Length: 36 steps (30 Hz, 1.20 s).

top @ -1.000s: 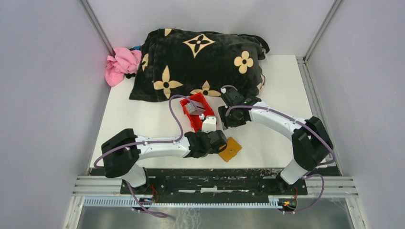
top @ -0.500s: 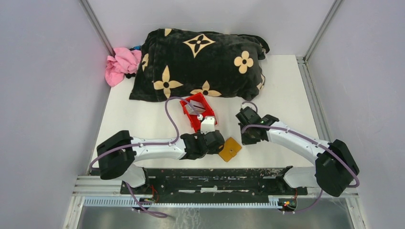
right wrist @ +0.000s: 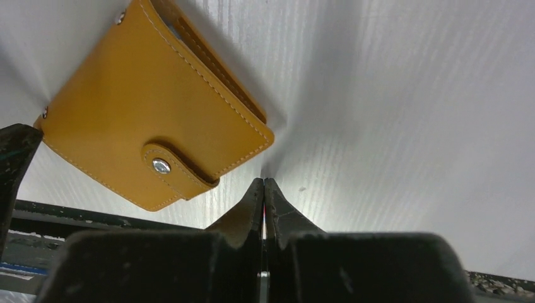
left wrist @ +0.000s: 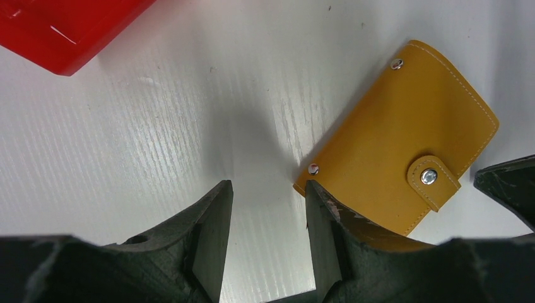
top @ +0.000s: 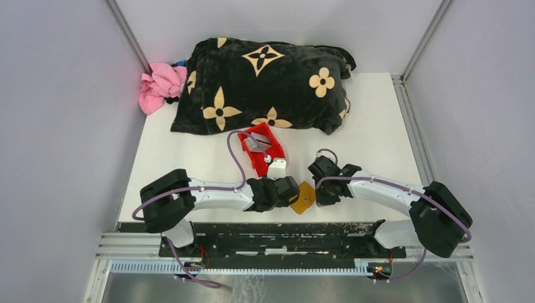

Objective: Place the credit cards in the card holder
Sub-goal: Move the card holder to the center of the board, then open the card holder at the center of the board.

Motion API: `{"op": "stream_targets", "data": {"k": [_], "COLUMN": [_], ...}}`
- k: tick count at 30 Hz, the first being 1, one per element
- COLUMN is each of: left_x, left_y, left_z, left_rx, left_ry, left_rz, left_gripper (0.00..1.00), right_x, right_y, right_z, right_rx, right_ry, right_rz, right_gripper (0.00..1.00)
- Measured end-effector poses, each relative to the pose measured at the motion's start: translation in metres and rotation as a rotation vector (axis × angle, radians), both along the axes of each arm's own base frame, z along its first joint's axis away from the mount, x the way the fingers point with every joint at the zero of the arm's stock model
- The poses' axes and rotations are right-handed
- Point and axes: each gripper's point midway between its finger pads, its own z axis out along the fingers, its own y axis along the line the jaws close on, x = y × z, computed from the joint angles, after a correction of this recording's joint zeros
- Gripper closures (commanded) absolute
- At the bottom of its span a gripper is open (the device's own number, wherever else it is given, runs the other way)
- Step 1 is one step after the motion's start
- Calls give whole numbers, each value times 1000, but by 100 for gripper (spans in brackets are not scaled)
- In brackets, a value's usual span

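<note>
The card holder [top: 305, 197] lies between the left arm [top: 217, 196] and the right arm [top: 385, 188].

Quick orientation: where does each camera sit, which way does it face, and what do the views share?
Top external: above and behind the robot, looking down on the table; left arm and right arm show whole, red bin and patterned blanket beyond.
Left wrist: on the left arm, looking down past the open left gripper at the card holder and a bin corner.
Right wrist: on the right arm, low over the table, looking past the shut right gripper at the holder's snap.
Shared: all three show the closed card holder.
</note>
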Motion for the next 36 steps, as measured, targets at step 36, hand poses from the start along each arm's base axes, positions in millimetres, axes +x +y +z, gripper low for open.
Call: {"op": "stream_targets", "data": {"k": [36], "left_x": [-2], "left_y": [25], "left_z": [14], "left_rx": [-34], "left_ry": [-46], "left_rz": [99], "left_gripper": [47], "right_x": [77], "right_y": [44], "right_z": [-1], "right_rx": [-106], "right_ry": [-100], "right_rz": [119], "right_gripper": [63]}}
